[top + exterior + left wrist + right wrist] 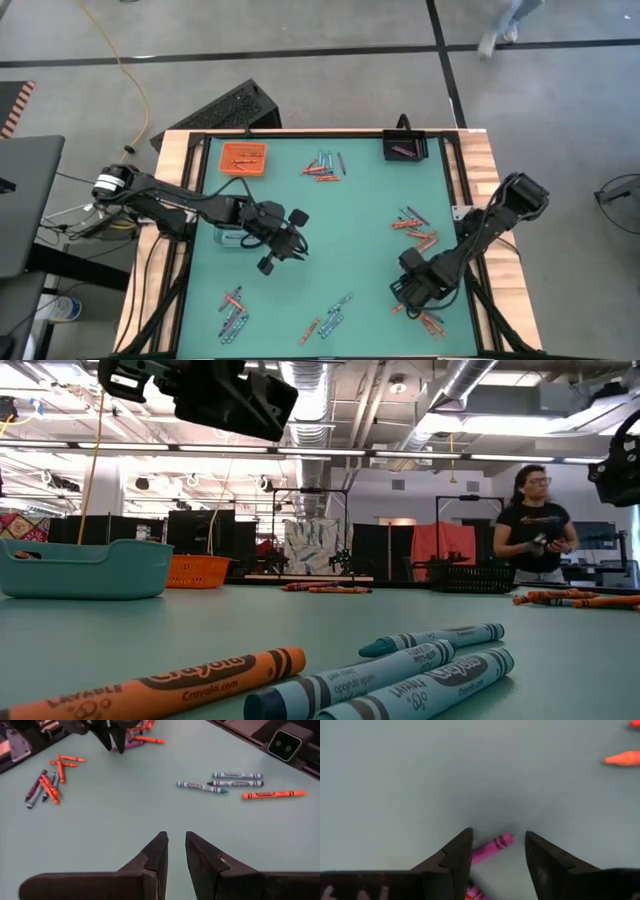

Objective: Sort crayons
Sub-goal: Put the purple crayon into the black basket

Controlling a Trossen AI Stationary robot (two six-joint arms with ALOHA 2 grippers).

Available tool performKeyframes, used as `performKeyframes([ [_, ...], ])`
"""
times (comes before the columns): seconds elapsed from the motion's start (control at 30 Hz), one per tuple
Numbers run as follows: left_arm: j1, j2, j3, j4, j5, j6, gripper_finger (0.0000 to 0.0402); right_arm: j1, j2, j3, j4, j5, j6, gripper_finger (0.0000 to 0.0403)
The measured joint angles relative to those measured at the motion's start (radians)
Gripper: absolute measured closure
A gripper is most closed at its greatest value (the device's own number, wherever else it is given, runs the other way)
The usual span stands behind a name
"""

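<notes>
Crayons lie in loose piles on the green table: at the far middle [322, 165], at the right [415, 228], and along the near edge [233, 310] [330, 318] [432, 320]. My right gripper [410, 290] points down, open, low over the near right. A purple crayon [492, 847] lies flat on the table with its end between the fingers; whether they touch it, I cannot tell. My left gripper [176, 840] hangs above the table's middle [285, 240], open by a narrow gap with nothing in it. Ahead of it lie blue-grey crayons [235, 779] and an orange one [273, 794].
An orange tray [243, 158] with crayons stands at the far left, a black tray [405, 148] with a purple crayon at the far right, and a teal tray [228, 235] under my left arm. A person [535, 525] stands beyond the table. Bare green mat [350, 250] lies between the arms.
</notes>
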Motion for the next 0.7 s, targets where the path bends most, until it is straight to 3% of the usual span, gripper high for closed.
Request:
performKeyframes([
  [0.53, -0.001, 0.000, 0.000, 0.003, -0.001, 0.012, 0.0344, -0.027, 0.020, 0.086, 0.052, 0.053, -0.142, 0.0222],
  [0.7, -0.001, 0.000, 0.000, 0.003, -0.001, 0.013, 0.0344, -0.027, 0.020, 0.127, 0.029, 0.082, -0.300, 0.0242],
])
